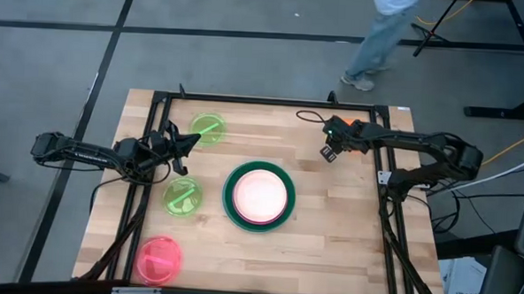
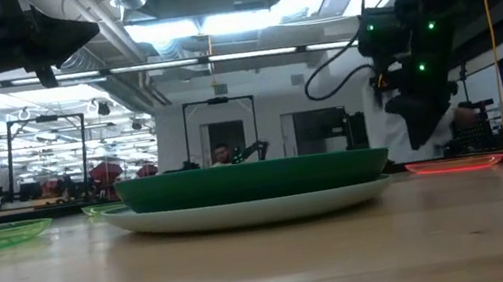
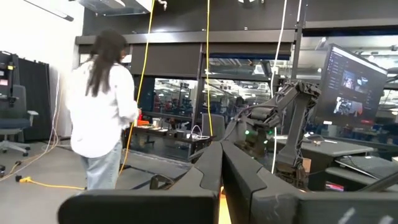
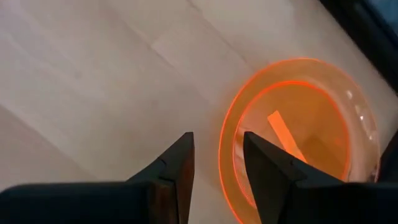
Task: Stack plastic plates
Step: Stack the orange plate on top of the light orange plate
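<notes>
1. While the right gripper (image 4: 214, 163) hangs over the orange plate (image 4: 298, 134) rim, jaws released, a shallow bite risks slipping.
2. Centre worktop (image 1: 330, 212): the stack (image 1: 259, 196) waits.
3. Left gripper (image 1: 184, 148), raised between lime plates (image 1: 208, 130), jaws clenched empty.

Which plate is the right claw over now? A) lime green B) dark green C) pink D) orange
D: the right wrist view shows the right claw open just above the rim of the small orange plate, far from the dark green plate at mid-table.
</notes>
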Robot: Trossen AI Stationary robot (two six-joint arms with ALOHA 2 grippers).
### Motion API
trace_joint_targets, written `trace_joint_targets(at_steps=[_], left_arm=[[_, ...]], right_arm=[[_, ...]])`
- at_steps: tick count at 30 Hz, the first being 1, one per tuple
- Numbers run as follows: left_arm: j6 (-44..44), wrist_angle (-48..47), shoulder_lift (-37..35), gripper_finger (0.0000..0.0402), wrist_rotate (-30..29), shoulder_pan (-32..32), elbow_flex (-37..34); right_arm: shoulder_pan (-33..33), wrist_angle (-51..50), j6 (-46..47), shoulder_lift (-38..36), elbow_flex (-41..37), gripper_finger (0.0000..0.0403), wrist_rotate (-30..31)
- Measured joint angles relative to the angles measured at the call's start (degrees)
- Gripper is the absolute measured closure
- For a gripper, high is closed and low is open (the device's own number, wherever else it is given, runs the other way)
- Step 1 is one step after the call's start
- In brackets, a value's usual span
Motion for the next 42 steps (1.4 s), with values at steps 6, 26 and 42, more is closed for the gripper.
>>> trace_joint_targets(at_steps=[6,26,42], left_arm=[[0.0,0.2,0.0,0.0398,0.0,0.0,0.0],[0.4,0.6,0.0,0.0398,0.0,0.0,0.0],[0.1,0.6,0.0,0.0398,0.1,0.0,0.0]], right_arm=[[-0.7,0.5,0.7,4.1,0.0,0.0274,-1.2],[-0.6,4.0,-1.9,13.7,0.1,0.0276,9.4],[-1.5,5.1,-5.6,13.8,0.0,0.0399,7.9]])
